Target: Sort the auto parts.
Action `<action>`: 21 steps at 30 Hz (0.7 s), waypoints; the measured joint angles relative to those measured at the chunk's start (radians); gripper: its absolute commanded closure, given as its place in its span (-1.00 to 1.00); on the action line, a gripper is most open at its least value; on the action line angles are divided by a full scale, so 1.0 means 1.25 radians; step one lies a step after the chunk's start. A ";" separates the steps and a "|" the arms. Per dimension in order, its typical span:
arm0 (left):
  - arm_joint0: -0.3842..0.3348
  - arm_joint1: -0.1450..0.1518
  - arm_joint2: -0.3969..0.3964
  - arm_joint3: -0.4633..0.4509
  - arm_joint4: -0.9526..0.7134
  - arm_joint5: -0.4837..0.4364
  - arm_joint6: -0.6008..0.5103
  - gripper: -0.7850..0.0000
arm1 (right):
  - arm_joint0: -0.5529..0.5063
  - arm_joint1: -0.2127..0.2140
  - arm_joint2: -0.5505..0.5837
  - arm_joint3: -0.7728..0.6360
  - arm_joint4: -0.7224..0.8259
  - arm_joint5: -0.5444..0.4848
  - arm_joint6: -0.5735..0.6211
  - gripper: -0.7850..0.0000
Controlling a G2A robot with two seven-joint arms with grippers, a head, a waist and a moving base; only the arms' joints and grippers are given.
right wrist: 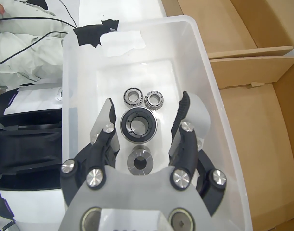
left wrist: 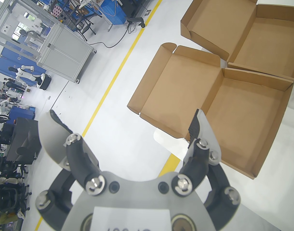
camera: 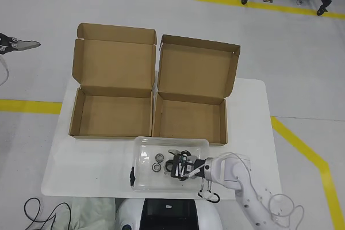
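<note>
A clear plastic bin [camera: 142, 144] [right wrist: 204, 56] at the table's near edge holds several metal auto parts. A large black-ringed bearing [right wrist: 138, 125] lies between the fingers of my open right gripper [right wrist: 147, 108] [camera: 176, 161], untouched. Two small roller bearings [right wrist: 131, 96] [right wrist: 153, 100] lie just beyond it, and a plain steel sleeve [right wrist: 140, 160] sits closer to the wrist. In the top view two bearings [camera: 159, 156] [camera: 157, 167] show left of the gripper. My left gripper [left wrist: 123, 122] [camera: 23, 43] hangs open and empty off the table, high at the far left.
Two open cardboard boxes [camera: 115, 115] [camera: 190, 121] stand side by side behind the bin, lids folded back, both empty. A scrap of black tape [right wrist: 94, 33] sticks to the bin's rim. Cables and a pale cloth [right wrist: 19, 37] lie below the table's near edge.
</note>
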 measured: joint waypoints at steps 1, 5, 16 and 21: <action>0.000 0.000 0.000 0.000 0.000 0.000 0.000 -1.00 | 0.003 0.000 -0.004 0.003 0.004 0.002 0.011 -0.38; 0.000 0.000 0.000 0.000 0.000 0.000 0.000 -1.00 | 0.014 0.001 -0.020 0.016 0.022 0.021 0.073 -0.38; 0.000 0.000 0.000 0.000 0.000 0.000 0.000 -1.00 | 0.038 0.005 -0.051 0.026 0.069 0.050 0.162 -0.36; 0.000 0.000 0.000 0.000 0.000 0.000 0.000 -1.00 | 0.055 0.007 -0.069 0.043 0.078 0.064 0.191 -0.35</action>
